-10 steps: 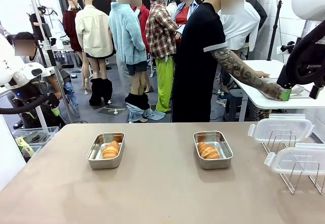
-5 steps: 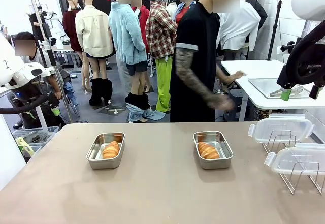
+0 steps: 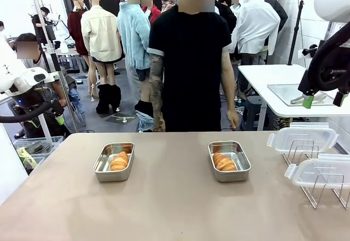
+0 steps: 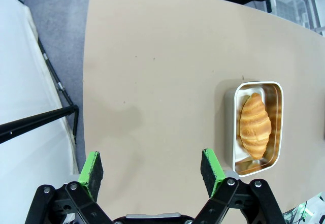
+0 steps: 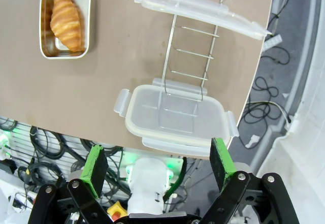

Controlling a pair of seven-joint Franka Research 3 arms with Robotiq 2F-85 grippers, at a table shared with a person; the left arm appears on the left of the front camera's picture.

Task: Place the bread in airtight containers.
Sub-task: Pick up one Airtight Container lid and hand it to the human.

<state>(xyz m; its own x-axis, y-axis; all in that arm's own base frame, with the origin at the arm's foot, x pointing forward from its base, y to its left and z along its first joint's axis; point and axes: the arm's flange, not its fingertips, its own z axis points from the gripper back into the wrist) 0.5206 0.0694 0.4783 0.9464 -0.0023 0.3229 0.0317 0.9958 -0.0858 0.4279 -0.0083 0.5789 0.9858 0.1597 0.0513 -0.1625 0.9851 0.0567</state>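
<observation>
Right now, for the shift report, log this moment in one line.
croissants: one per pan | lids: on rack | left tool: open | right tool: open

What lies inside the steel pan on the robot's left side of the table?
One croissant lies inside the left steel pan, which has no lid on. The pan floor directly under the croissant is covered, so it cannot be seen.

Grey floor [image 3: 109, 123] behind a tan table [image 3: 169, 197]; white side table [image 3: 254, 77] right.
</observation>
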